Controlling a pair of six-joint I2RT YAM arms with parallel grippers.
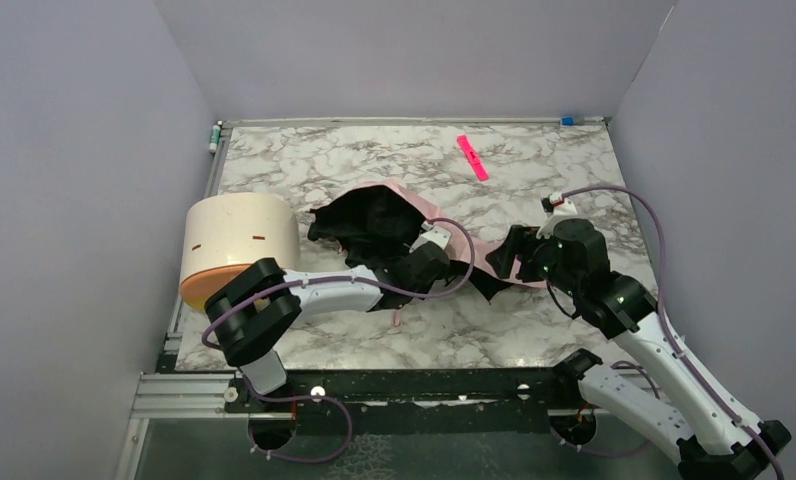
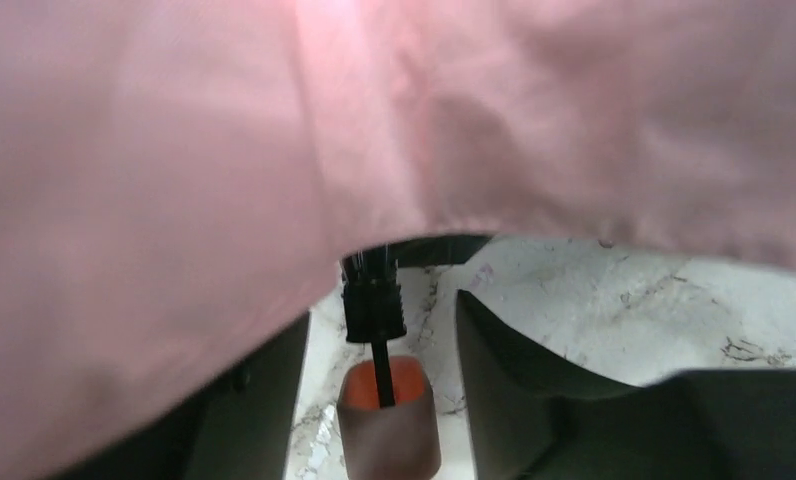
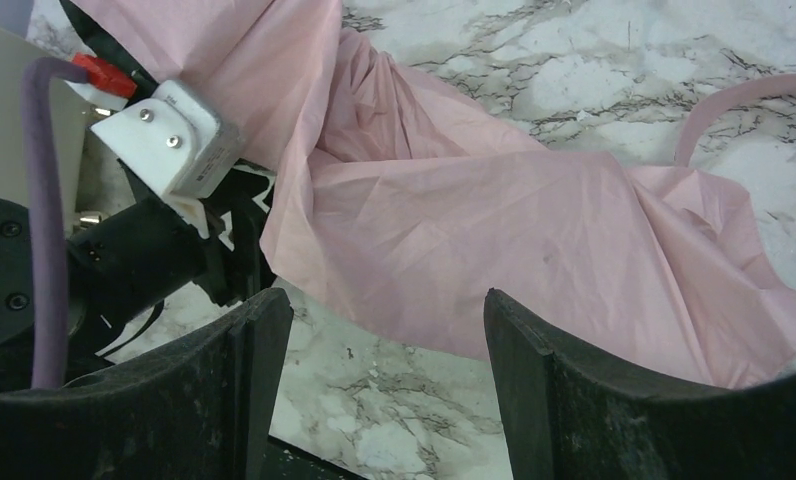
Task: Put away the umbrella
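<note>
The umbrella [image 1: 374, 225] lies crumpled mid-table, black lining up on the left and pale pink fabric [image 1: 479, 255] on the right. My left gripper [image 1: 436, 262] reaches in under the fabric. In the left wrist view pink fabric [image 2: 274, 150] fills most of the frame. The gripper [image 2: 384, 310] is open, with the thin black shaft [image 2: 382, 368] and small handle [image 2: 386, 435] between its jaws; marble shows on both sides of the handle. My right gripper [image 1: 507, 255] is open and empty [image 3: 384, 300], just short of the pink fabric's edge [image 3: 494, 230]. The strap [image 3: 734, 95] curls on the table.
A cream cylinder with an orange end [image 1: 236, 245] lies at the left edge beside my left arm. A bright pink strip [image 1: 472, 157] lies at the back right. Grey walls close in three sides. My left wrist's white camera block [image 3: 164, 135] is close to my right gripper.
</note>
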